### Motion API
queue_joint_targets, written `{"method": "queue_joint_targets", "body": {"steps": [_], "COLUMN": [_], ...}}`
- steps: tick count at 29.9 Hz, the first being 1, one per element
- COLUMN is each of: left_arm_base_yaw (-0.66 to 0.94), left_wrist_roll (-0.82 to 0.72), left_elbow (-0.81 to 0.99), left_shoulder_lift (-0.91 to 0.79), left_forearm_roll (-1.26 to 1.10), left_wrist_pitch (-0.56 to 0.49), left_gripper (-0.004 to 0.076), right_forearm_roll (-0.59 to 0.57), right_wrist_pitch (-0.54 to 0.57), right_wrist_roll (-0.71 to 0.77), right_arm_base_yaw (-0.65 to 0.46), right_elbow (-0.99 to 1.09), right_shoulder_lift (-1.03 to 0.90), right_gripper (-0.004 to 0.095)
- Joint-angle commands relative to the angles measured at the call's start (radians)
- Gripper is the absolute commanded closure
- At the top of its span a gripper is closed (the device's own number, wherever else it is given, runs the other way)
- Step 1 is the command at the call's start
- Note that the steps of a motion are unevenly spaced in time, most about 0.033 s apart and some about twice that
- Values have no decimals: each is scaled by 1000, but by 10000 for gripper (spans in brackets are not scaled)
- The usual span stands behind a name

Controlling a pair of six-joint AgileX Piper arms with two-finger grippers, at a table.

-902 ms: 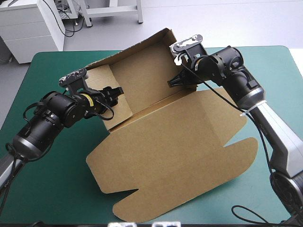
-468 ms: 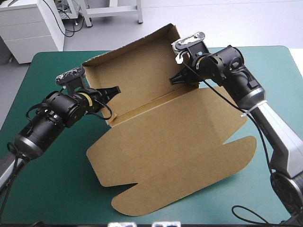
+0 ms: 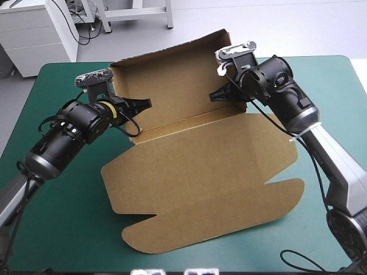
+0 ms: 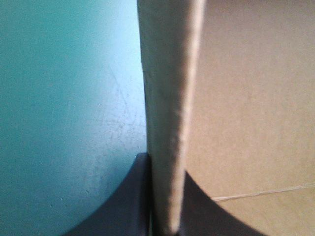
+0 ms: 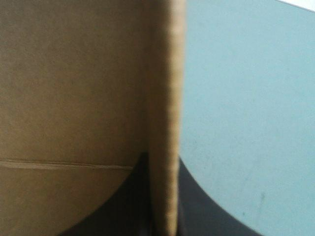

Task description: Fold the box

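Observation:
The brown box lies open on the teal-green cover, its rear wall standing up and its wide lid flat toward the front. My left gripper is shut on the wall's left end. The left wrist view shows that board edge running upright between the black fingers, with my left gripper pinched on it. My right gripper is shut on the wall's right end. In the right wrist view the board edge passes between the two fingers of my right gripper.
The raised wall stands close to the table's far edge. Bare cover lies to the left front and along the right side. A white cabinet stands beyond the far left corner.
My left gripper has closed on the left end of the wall, which was folded inward earlier and now stands straighter. The rear wall has risen, and the lid has turned slightly, its left end moving toward the back.

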Motion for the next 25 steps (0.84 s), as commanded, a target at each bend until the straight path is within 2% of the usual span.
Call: {"method": "queue_joint_targets", "body": {"steps": [1, 4, 9, 12, 16, 25], "left_arm_base_yaw": [-3, -3, -3, -3, -3, -1], "left_wrist_roll": [87, 156, 278, 359, 359, 338], "left_elbow": [-107, -168, -230, -251, -259, -263], "left_shoulder_lift": [34, 124, 247, 303, 352, 408], "left_forearm_roll": [11, -21, -42, -38, -26, 29], "left_wrist_pitch": [17, 93, 188, 238, 252, 256], "left_gripper": [731, 731, 731, 731, 731, 731], "right_forearm_roll": [-84, -84, -78, -27, 52, 111], "right_wrist_pitch": [74, 140, 154, 154, 154, 136], "right_wrist_roll": [19, 19, 19, 18, -3, -44], "right_arm_base_yaw": [-8, -8, -15, -31, -66, -88], "right_elbow": [-29, -29, -29, -29, -29, -29], "right_shoulder_lift": [-3, 41, 126, 170, 211, 248], "right_gripper": [918, 925, 927, 927, 927, 927]}}
